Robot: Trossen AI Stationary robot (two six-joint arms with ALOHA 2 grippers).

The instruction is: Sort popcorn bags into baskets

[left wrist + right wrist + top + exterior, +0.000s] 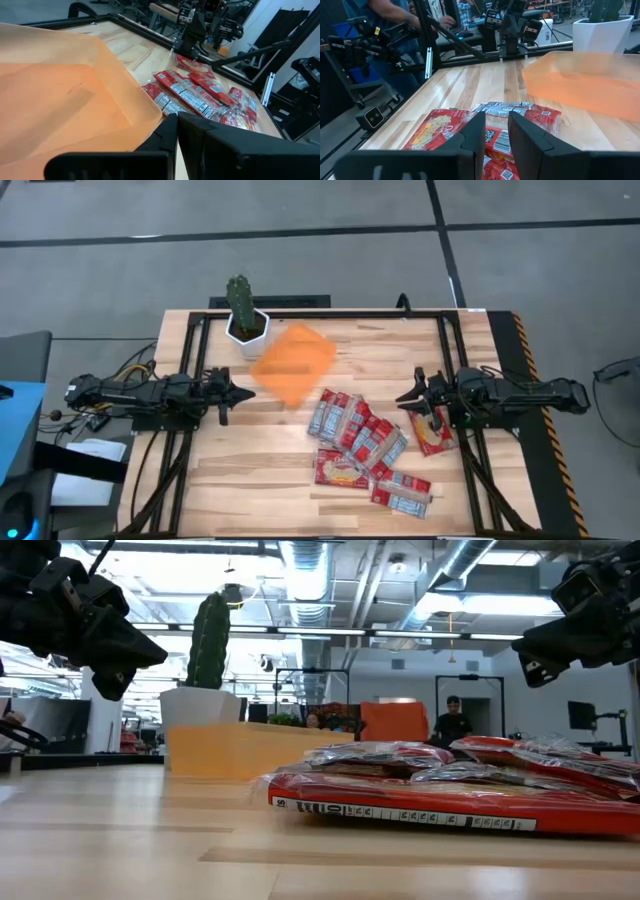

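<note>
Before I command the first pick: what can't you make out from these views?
- Orange basket interior: motion-blurred in the high view, cut off in both wrist views.
- Popcorn bags: they overlap, so the exact count is unclear.
- Print on the bags: too small.
- Left end effector and right end effector: upper bodies cut off in the low view.

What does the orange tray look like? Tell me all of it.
The tray is a shallow rectangular tray of bright orange, slightly see-through plastic with low walls and rounded corners. It is empty. It lies flat on the wooden table, turned at an angle to the edges, beside the white cactus pot. The popcorn bags lie next to one corner. Neither gripper touches it.
</note>
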